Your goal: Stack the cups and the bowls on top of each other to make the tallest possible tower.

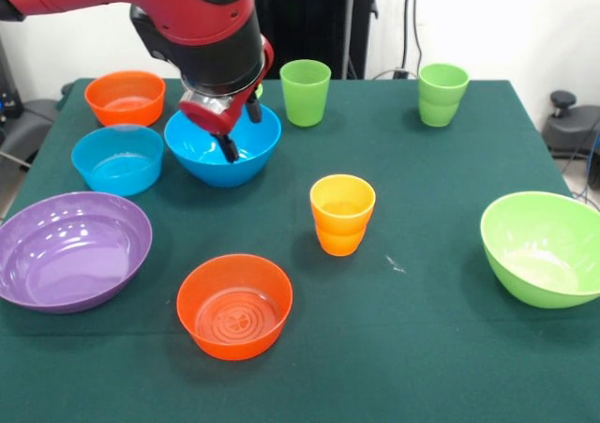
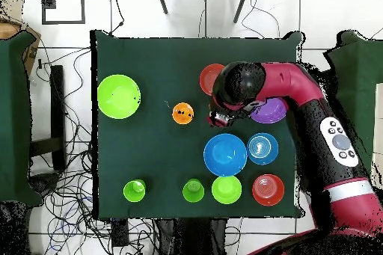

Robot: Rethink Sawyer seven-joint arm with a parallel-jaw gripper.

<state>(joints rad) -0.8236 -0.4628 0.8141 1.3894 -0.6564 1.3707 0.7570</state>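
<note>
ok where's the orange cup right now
In the front view the orange cup stands upright near the table's middle, alone, between the orange bowl at lower left and the big lime green bowl at right.

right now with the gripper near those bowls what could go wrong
The gripper hangs above the table next to the blue bowl; a careless descent could clip the rim and shove it into the light blue bowl close beside it. The arm also hides much of that crowded corner, so aiming there is harder. Later, the orange cup is narrow, so a wide bowl balanced on it may tip.
</note>
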